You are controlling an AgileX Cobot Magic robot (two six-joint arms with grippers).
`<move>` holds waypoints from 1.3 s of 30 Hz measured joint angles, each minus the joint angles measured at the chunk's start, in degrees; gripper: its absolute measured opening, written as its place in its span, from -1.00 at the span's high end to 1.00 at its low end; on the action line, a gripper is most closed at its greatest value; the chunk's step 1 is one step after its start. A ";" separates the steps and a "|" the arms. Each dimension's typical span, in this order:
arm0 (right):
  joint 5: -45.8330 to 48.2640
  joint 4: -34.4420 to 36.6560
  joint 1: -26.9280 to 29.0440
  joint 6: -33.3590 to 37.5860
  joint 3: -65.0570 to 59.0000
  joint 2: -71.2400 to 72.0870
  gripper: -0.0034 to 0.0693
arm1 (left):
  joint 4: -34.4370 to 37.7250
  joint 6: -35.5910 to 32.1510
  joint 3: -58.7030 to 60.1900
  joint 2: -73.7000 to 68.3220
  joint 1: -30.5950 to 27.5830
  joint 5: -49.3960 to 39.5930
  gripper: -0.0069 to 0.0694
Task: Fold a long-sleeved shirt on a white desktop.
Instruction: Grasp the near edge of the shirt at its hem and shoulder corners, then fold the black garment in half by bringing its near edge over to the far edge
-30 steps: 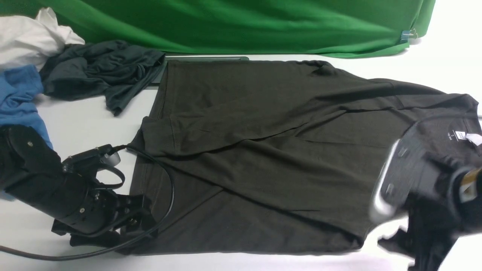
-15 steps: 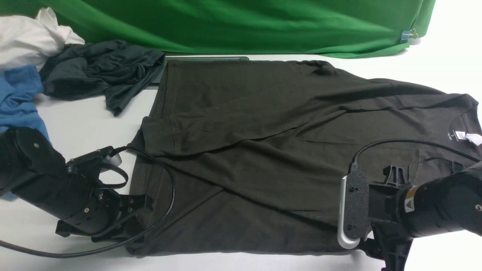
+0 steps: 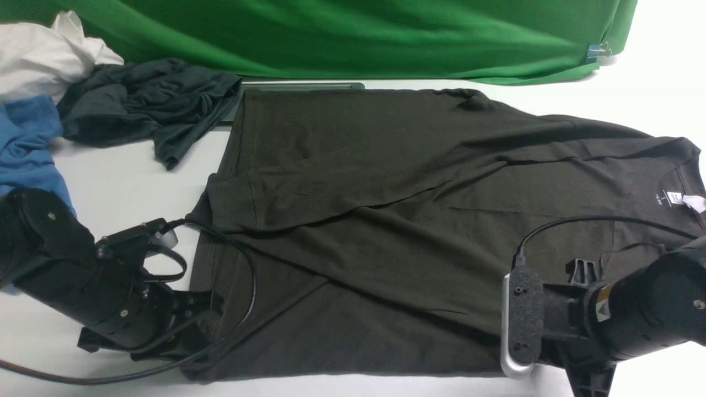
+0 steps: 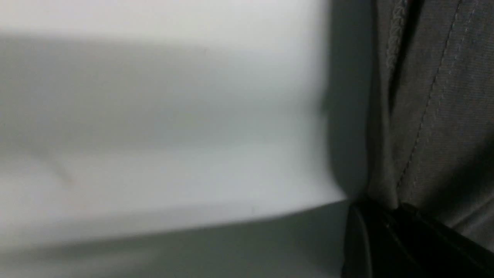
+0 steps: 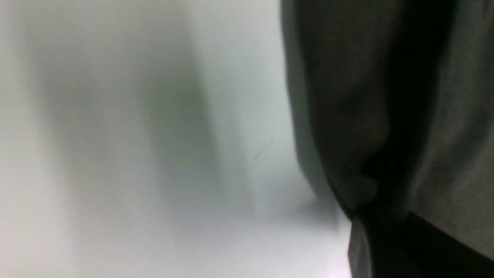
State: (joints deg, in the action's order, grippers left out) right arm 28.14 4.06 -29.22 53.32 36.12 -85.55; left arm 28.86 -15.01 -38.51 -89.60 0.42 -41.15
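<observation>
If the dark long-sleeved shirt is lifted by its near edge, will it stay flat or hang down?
Likely floppy: the long-sleeved shirt lies in soft folds, so it should sag where unsupported. Probably light, since the knit looks thin. It may slide on the smooth white desktop.

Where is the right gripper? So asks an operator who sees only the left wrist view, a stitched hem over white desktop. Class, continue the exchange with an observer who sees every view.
Observer: The right gripper is shut on the near edge of the long-sleeved shirt, toward its collar end.
Operator: Which corner am I holding?
Observer: The left gripper pinches the near hem corner, at the end opposite the white neck label.
Operator: Is anything else lying nearby?
Observer: A crumpled blackish-teal garment lies on the white desktop, beyond the shirt's far hem corner.
</observation>
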 joint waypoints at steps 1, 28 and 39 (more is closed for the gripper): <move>0.93 0.00 0.00 -0.71 0.00 1.26 0.82 | -1.09 0.77 0.00 1.45 0.00 -0.63 0.74; 16.08 5.18 -0.06 -15.23 -0.41 22.92 0.83 | -13.31 13.26 4.24 28.24 0.05 -10.48 0.74; 11.14 -2.02 8.65 -8.24 31.72 0.23 0.83 | -14.09 14.61 -23.26 10.36 0.05 -7.22 0.74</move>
State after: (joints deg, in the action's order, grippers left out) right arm 39.29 2.05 -20.57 45.08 67.84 -85.33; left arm 14.76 -0.40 -61.77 -79.24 0.47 -48.36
